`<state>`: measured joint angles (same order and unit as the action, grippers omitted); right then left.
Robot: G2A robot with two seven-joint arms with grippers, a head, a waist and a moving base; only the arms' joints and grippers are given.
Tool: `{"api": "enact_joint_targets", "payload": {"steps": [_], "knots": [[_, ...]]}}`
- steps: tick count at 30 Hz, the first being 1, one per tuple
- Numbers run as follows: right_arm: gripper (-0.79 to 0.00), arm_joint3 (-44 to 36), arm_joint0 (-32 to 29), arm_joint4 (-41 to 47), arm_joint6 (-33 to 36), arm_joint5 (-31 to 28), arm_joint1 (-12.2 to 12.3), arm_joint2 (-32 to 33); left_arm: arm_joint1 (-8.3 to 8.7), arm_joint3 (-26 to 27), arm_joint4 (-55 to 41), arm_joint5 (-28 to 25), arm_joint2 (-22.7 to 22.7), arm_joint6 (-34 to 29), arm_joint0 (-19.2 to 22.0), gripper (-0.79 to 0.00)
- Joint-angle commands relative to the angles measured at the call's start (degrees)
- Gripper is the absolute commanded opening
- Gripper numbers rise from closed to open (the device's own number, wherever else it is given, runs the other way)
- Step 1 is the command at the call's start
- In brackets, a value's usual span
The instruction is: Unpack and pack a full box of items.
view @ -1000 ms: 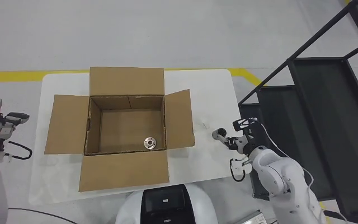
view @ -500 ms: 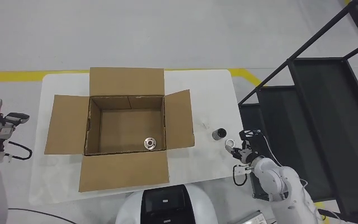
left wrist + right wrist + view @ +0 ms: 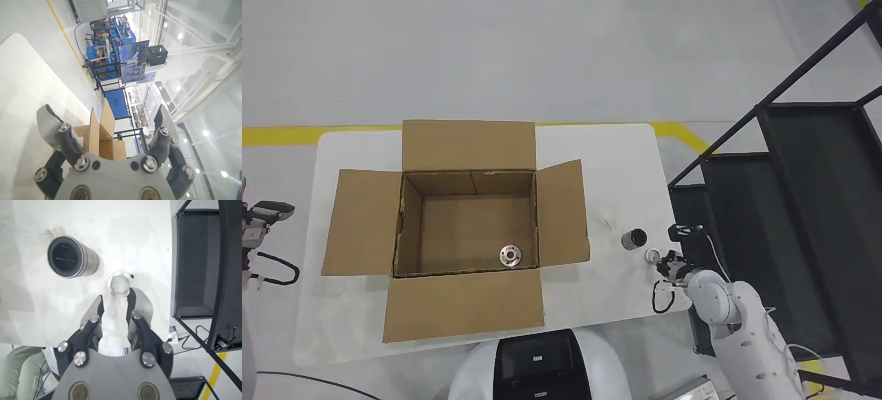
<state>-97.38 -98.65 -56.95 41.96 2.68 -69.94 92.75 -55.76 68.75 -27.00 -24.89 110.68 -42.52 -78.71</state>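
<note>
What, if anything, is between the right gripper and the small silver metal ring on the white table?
Nothing visible does. The open right gripper sits right at the small silver metal ring, only bare white table between its fingers. The larger steel cylinder with a dark bore stands to one side, apart from the ring.

Brown box (image 3: 467, 235), white table (image 3: 622, 170), silver ring (image 3: 110, 280)

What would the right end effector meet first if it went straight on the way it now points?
Probably the small metal ring just beyond its open fingertips, though depth is unclear.
</note>
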Motion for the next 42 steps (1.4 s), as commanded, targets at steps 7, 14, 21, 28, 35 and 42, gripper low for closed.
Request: {"api": "enact_joint_targets", "payload": {"steps": [7, 14, 21, 28, 35, 42], "knots": [[-0.486, 5.36, 2.94, 1.6, -0.35, 1.18, -0.14, -1.26, 0.0, 0.0, 0.0, 0.0, 0.0, 0.0, 0.0, 0.0], [-0.502, 8.07, 4.41, 2.69, -1.02, 1.76, -0.18, -1.86, 0.0, 0.0, 0.0, 0.0, 0.0, 0.0, 0.0, 0.0], [-0.514, 10.19, 5.16, 3.42, -1.95, 2.23, -0.22, -2.54, 0.0, 0.0, 0.0, 0.0, 0.0, 0.0, 0.0, 0.0], [-0.597, 11.47, 5.71, 4.85, -3.51, 2.38, -0.26, -2.74, 0.0, 0.0, 0.0, 0.0, 0.0, 0.0, 0.0, 0.0], [-0.785, 10.88, 6.08, 5.11, -3.42, 1.93, -0.13, -2.85, 0.0, 0.0, 0.0, 0.0, 0.0, 0.0, 0.0, 0.0], [-0.785, 3.87, 2.79, 7.68, -4.61, 0.63, 0.14, -0.62, 0.0, 0.0, 0.0, 0.0, 0.0, 0.0, 0.0, 0.0]]}}
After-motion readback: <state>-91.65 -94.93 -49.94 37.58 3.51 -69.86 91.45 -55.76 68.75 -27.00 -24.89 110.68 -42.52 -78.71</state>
